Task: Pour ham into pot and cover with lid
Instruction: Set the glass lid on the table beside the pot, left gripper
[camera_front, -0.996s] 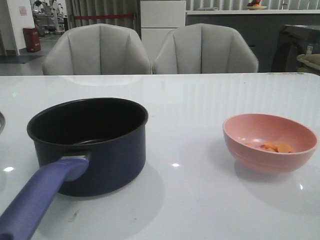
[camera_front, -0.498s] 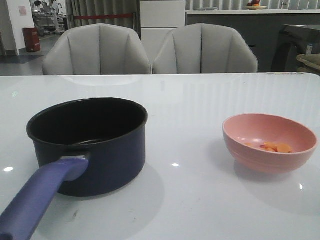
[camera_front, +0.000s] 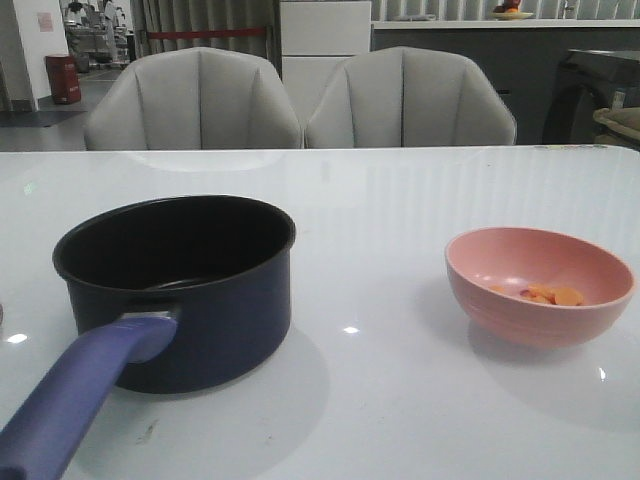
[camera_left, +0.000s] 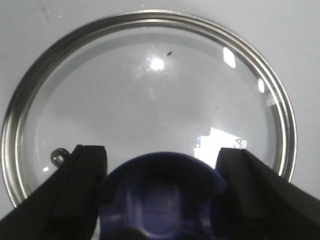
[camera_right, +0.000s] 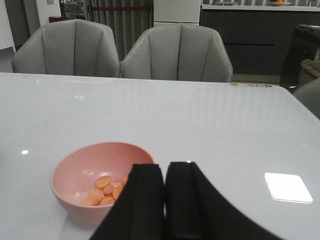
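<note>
Jaws of the left gripper (camera_left: 162, 195) stand wide, one black finger (camera_left: 82, 187) on each side of the blue funnel-shaped knob (camera_left: 162, 192) of the round glass lid with steel rim (camera_left: 150, 100), which lies flat on the white table (camera_left: 295, 30); whether the pads touch the knob cannot be told. The right gripper (camera_right: 165, 200) is closed and empty, just beside the pink round bowl (camera_right: 102, 180) that holds the orange-pink ham slices (camera_right: 106, 190).

The dark navy saucepan (camera_front: 180, 290) stands upright and empty, well apart from the bowl, its long purple-blue handle (camera_front: 75, 405) pointing toward the robot and slightly to its left.

Pouring appears not yet begun. The next move probably calls for the right gripper to open and take the bowl's rim.
</note>
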